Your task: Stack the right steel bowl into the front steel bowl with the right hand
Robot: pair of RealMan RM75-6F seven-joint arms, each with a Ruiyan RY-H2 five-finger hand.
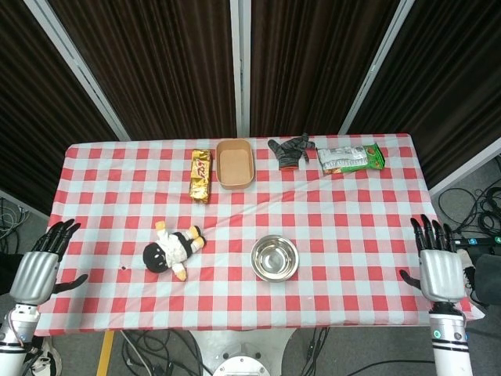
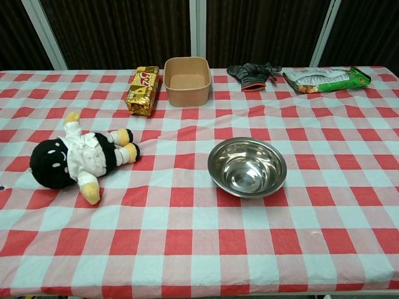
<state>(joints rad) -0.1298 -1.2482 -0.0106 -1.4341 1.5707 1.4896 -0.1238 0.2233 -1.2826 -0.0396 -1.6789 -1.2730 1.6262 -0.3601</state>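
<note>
A steel bowl [image 1: 275,258] [image 2: 247,166] stands upright near the table's front middle; I cannot tell whether a second bowl is nested in it. My right hand [image 1: 439,265] hangs off the table's right front corner, fingers spread, holding nothing. Off the left front corner my left hand [image 1: 39,266] is open too, fingers apart. Neither hand shows in the chest view.
A plush doll [image 1: 173,249] [image 2: 73,157] lies left of the bowl. Along the back stand a gold snack pack [image 1: 201,175] [image 2: 142,90], a tan container [image 1: 235,164] [image 2: 186,80], a dark glove [image 1: 289,149] [image 2: 252,73] and a green snack bag [image 1: 350,158] [image 2: 324,79].
</note>
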